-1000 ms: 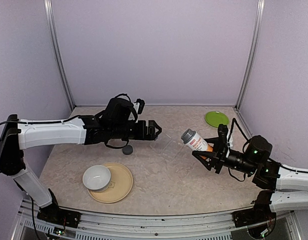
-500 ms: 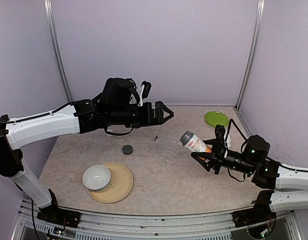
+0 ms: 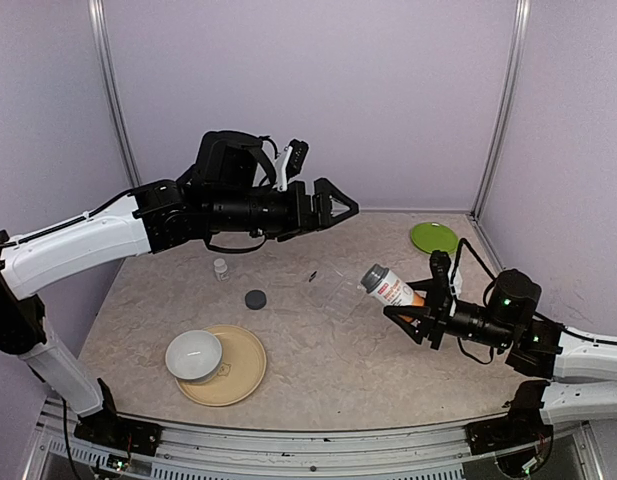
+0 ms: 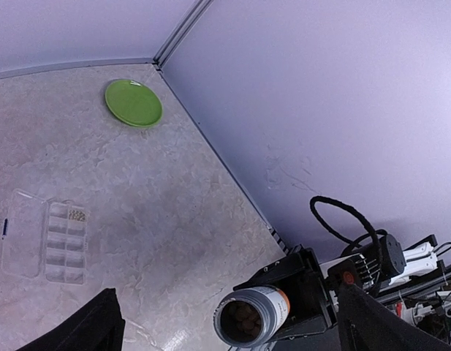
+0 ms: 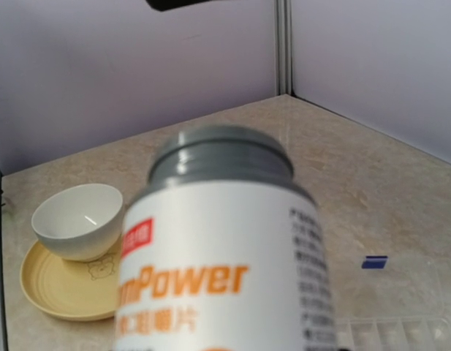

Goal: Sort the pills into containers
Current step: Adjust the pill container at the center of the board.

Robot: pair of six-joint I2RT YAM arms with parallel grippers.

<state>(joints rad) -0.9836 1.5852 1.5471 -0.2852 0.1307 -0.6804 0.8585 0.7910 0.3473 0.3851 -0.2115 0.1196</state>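
1. The left gripper (image 3: 340, 205) is raised high above the worktop (image 3: 318, 350), jaws spread wide and holding nothing.
2. The right gripper (image 3: 416, 300) is held well above the worktop, jaws closed partway around a white bottle with orange lettering (image 3: 388, 284). The bottle is tilted, and its grey-rimmed open mouth points away from this gripper, toward the left arm.
3. The clear pill box (image 4: 66, 241) lies flat on the worktop below the left gripper and just beyond the bottle's mouth. Its lid is open flat beside it.
4. A small pale cluster of pills (image 4: 77, 215) sits in one corner compartment, too small to count. The other compartments look empty.
5. A green plate (image 3: 434, 237) lies behind the right gripper, near the back corner.
6. Below the left arm, well back from its gripper, stand a tiny white bottle (image 3: 221, 268) and a dark grey disc (image 3: 255, 298). Nearer the arm bases, a white bowl (image 3: 194, 355) sits on a tan plate (image 3: 243, 375).
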